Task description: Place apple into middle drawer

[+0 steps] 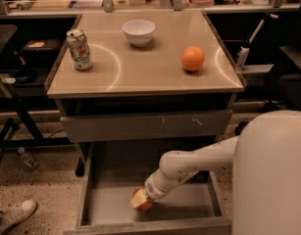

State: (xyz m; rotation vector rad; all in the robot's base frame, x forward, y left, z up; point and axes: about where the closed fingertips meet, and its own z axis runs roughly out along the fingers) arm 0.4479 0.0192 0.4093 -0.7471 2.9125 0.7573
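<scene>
The red apple is at the tip of my arm, low inside the open middle drawer (189, 204), at or just above its flat floor, left of centre. My gripper (141, 199) reaches down into the drawer from the right and is shut on the apple. One yellowish finger shows in front of the fruit. The drawer is pulled out wide below the cabinet, its low left wall (84, 190) and front rim in view.
On the cabinet top (155, 75) stand a drink can (79, 49), a white bowl (138, 32) and an orange (193, 58). The shut grey drawer front (140, 126) with scratch marks hangs above the open drawer. A shoe (15, 214) and a bottle (27, 158) lie on the floor at left.
</scene>
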